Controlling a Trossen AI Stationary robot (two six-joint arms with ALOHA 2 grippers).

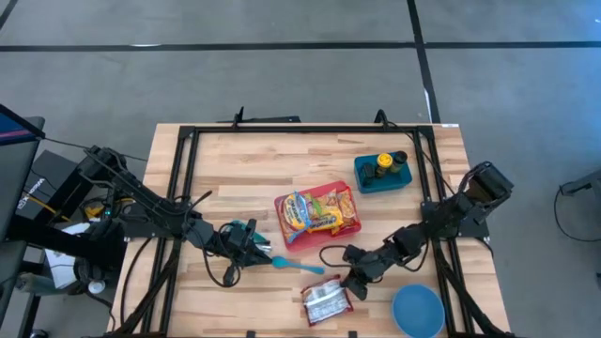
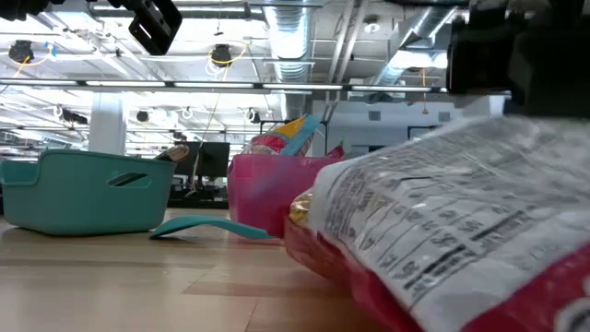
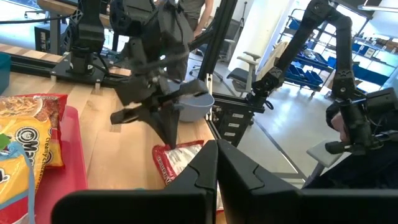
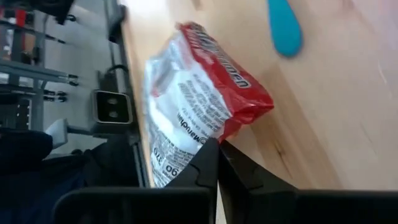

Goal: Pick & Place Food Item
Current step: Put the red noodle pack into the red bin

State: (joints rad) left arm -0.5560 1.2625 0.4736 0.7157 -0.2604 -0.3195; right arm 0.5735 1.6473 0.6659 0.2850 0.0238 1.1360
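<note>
The ramen pack (image 1: 326, 302) is tilted up at the tabletop's (image 1: 244, 160) near edge, just left of the blue bowl (image 1: 418, 311). My right claw (image 1: 355, 280) hangs low just above it, clenched on its edge; the label's print is partly legible, ending in "men". My left claw (image 1: 252, 246), also clenched but empty, sits beside the teal spoon (image 1: 299, 267). The pink tray (image 1: 349, 200) holds a noodle bag (image 1: 315, 213). The teal bin (image 1: 368, 180) holds a dark bottle (image 1: 384, 165).

Ramen pkt (image 1: 325, 302) showing red w/ white panel, black print. Tray (image 1: 349, 199) looking red-pink; bowl (image 1: 418, 310) blue; bin (image 1: 382, 178) teal; spoon (image 1: 299, 267) light blue.
</note>
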